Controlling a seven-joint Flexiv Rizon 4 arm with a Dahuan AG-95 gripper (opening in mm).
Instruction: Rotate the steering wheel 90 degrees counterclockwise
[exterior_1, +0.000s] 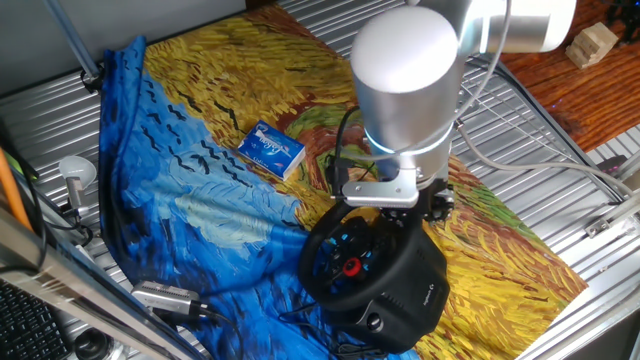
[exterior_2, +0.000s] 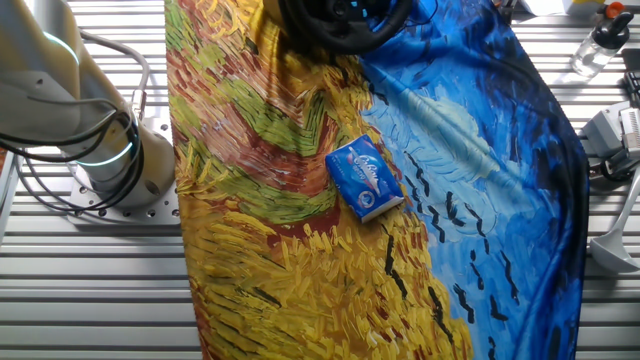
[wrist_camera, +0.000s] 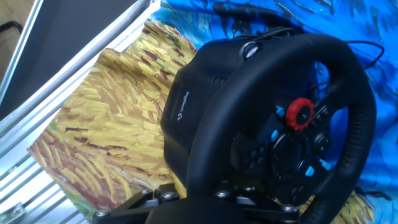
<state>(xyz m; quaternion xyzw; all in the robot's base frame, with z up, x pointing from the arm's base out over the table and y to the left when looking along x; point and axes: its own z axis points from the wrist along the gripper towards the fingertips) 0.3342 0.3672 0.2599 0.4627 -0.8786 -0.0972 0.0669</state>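
claw (wrist_camera: 249, 196) at steering wheel (wrist_camera: 292, 118) rim, blue-white box (exterior_1: 271, 149) on cloth (exterior_1: 200, 200)

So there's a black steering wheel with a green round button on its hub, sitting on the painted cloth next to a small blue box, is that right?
Not quite: the round button on the wheel is red, not green, as the hand view shows. The rest holds: the wheel sits on the cloth, with the blue box nearby.

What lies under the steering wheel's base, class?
The steering wheel sits on a painted cloth, yellow and blue, spread over a slatted metal table. The patch directly beneath the base is covered, so it cannot be seen.
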